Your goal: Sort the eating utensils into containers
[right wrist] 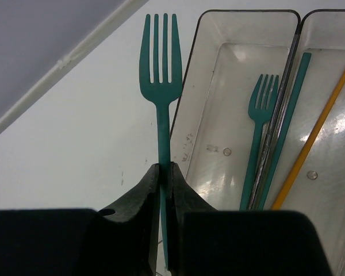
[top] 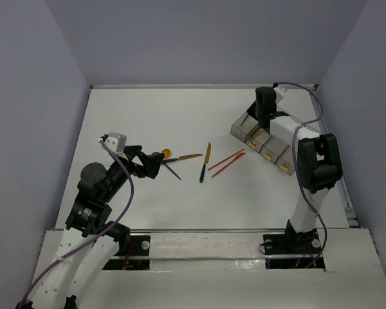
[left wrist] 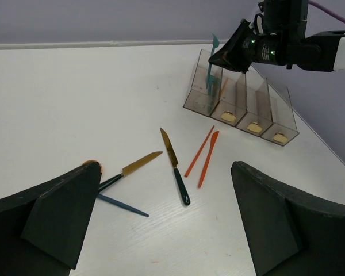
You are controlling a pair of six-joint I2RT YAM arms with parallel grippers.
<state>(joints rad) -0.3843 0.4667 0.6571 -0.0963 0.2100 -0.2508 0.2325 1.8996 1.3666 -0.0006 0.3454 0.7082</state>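
My right gripper is shut on the handle of a teal fork, held tines forward just outside the rim of the end container. That container holds another teal fork. The one beside it holds a teal handle and an orange utensil. From above, my right gripper hangs over the far end of the container row. My left gripper is open and empty above the table. Ahead of it lie two gold-bladed knives, a blue handle and two red-orange utensils.
An orange spoon bowl lies by my left gripper. The loose utensils lie mid-table between the arms. Grey walls close in the table at the back and sides. The right arm's cable loops over the containers.
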